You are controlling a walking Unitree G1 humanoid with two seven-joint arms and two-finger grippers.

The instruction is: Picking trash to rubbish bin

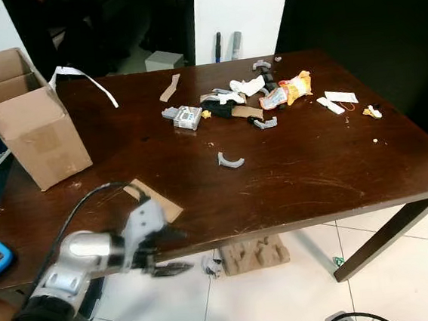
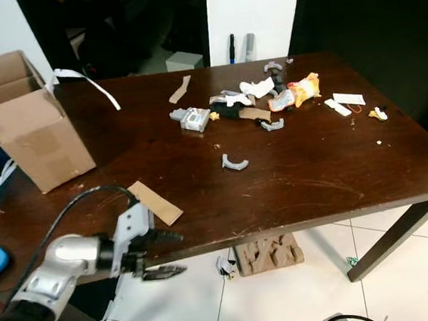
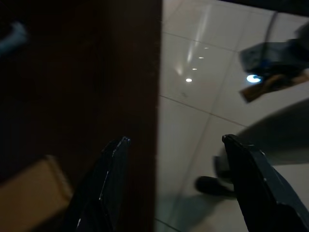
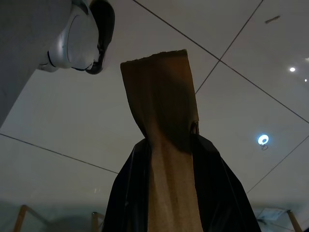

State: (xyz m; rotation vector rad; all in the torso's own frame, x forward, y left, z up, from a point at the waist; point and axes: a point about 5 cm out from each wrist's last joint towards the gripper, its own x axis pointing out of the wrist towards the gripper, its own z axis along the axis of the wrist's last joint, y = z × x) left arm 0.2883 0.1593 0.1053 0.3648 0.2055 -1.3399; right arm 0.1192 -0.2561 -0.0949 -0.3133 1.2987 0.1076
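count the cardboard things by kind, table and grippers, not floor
open cardboard box: 1
flat cardboard pieces on the table: 3, near the front edge, near the back, in the trash pile
cardboard strip in the right gripper: 1
total: 5

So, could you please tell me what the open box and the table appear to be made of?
The box looks like plain corrugated cardboard: matte brown, with folded flaps. The table appears to be dark varnished wood, judging by its reddish sheen and fine scratches, though it could be veneer.
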